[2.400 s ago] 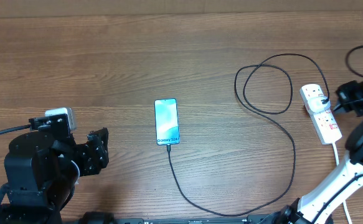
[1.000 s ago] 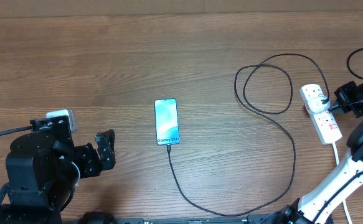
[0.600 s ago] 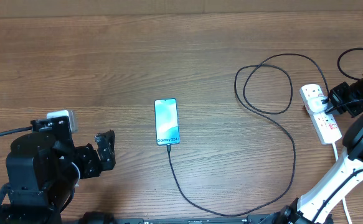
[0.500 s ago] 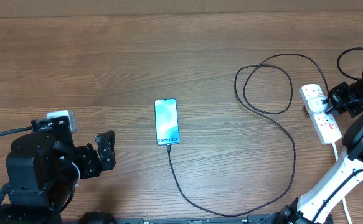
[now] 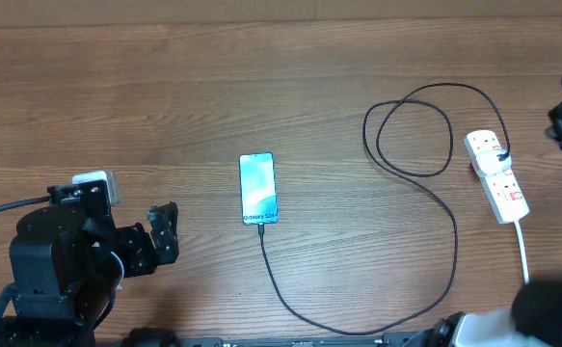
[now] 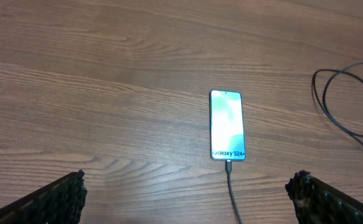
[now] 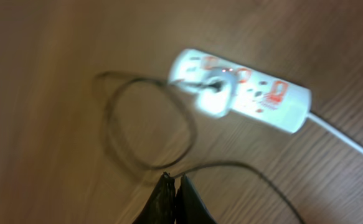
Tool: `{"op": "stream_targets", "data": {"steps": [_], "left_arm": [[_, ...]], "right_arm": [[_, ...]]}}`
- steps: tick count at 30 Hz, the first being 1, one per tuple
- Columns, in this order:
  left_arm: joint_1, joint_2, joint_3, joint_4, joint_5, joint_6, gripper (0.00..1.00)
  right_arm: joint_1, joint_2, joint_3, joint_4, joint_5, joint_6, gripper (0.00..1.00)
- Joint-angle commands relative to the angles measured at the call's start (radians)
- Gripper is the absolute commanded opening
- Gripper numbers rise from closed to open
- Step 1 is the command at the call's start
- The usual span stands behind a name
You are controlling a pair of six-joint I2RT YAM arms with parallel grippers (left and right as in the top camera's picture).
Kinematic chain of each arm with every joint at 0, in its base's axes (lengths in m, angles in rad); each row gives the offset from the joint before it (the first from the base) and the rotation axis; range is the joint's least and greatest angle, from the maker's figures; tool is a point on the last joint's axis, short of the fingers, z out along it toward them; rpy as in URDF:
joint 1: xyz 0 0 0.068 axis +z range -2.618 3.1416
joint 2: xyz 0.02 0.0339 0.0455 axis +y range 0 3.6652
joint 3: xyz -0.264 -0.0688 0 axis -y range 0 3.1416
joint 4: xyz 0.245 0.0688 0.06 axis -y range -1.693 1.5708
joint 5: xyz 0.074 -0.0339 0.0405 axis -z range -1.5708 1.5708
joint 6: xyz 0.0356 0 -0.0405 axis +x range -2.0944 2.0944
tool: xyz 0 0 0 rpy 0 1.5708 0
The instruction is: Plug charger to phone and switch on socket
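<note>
Phone (image 5: 257, 188) lies flat at centre of the overhead frame, screen up, lit light blue, with "Galaxy S24" text at its lower end. It shows the same way in the left wrist view (image 6: 228, 124), right of centre.

Charger (image 5: 454, 226): the connector tip (image 6: 228, 163) touches the phone's lower edge and looks seated in the port. The thin black cable drops from there toward the bottom of the overhead frame, sweeps right, climbs, and makes one loop in the upper right. It ends at the socket.

Socket (image 5: 495, 176) is a white strip at the right side of the overhead frame, tilted, well apart from the phone. A plug (image 7: 215, 96) sits in it near its upper end. Red switch marks are visible in the right wrist view but blurred, so on or off cannot be told. Its white cord (image 5: 522, 246) runs down toward the lower right.

Left gripper (image 5: 162, 234) is at lower left of the overhead frame, well apart from the phone, jaws spread wide and holding nothing. Its fingers (image 6: 60, 196) sit in the bottom corners of the wrist view.

Right gripper (image 7: 174, 198) is at bottom centre of its wrist view, jaws pressed together and pinching nothing, with the cable loop and socket beyond. That view is motion-blurred. In the overhead view the right arm is only a dark blur at the right edge.

Everything rests on the wooden table (image 5: 165, 77).
</note>
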Motion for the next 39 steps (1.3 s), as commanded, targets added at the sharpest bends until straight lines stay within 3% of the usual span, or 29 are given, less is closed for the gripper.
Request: {"op": "stream_targets", "data": {"steps": [1, 2, 3, 4, 5, 6, 13, 20, 25, 29, 35, 39], "left_arm": [[-0.004, -0.006, -0.003, 0.000, -0.010, 0.004, 0.99], [-0.004, -0.006, -0.003, 0.000, -0.010, 0.004, 1.00], [-0.004, -0.006, -0.003, 0.000, -0.010, 0.004, 0.99], [-0.004, -0.006, -0.003, 0.000, -0.010, 0.004, 1.00], [-0.004, -0.006, -0.003, 0.000, -0.010, 0.004, 0.99], [-0.004, -0.006, -0.003, 0.000, -0.010, 0.004, 0.99], [-0.004, -0.006, -0.003, 0.000, -0.010, 0.004, 1.00], [-0.004, -0.006, -0.003, 0.000, -0.010, 0.004, 1.00], [-0.004, -0.006, -0.003, 0.000, -0.010, 0.004, 1.00], [-0.004, -0.006, -0.003, 0.000, -0.010, 0.004, 0.99], [-0.004, -0.006, -0.003, 0.000, -0.010, 0.004, 1.00], [-0.004, -0.006, -0.003, 0.000, -0.010, 0.004, 1.00]], "right_arm": [[0.072, -0.213, 0.005, -0.018, -0.050, -0.033, 0.04], [0.092, -0.269, 0.005, -0.019, -0.050, -0.036, 0.05], [0.116, -0.336, 0.005, -0.025, -0.049, -0.036, 0.23], [0.132, -0.383, 0.005, -0.031, -0.051, -0.035, 0.48], [0.152, -0.444, 0.005, -0.043, -0.050, -0.035, 0.88], [0.165, -0.505, 0.005, -0.052, -0.050, -0.036, 1.00], [0.168, -0.790, 0.005, -0.132, -0.032, -0.035, 1.00], [0.168, -0.933, 0.003, -0.242, -0.020, -0.042, 1.00], [0.169, -0.956, 0.002, -0.243, -0.013, -0.224, 1.00], [0.169, -1.004, -0.023, -0.243, -0.013, -0.277, 1.00], [0.161, -1.152, -0.196, -0.199, -0.003, -0.326, 1.00], [0.151, -1.279, -0.441, 0.011, -0.052, -0.329, 1.00]]}}
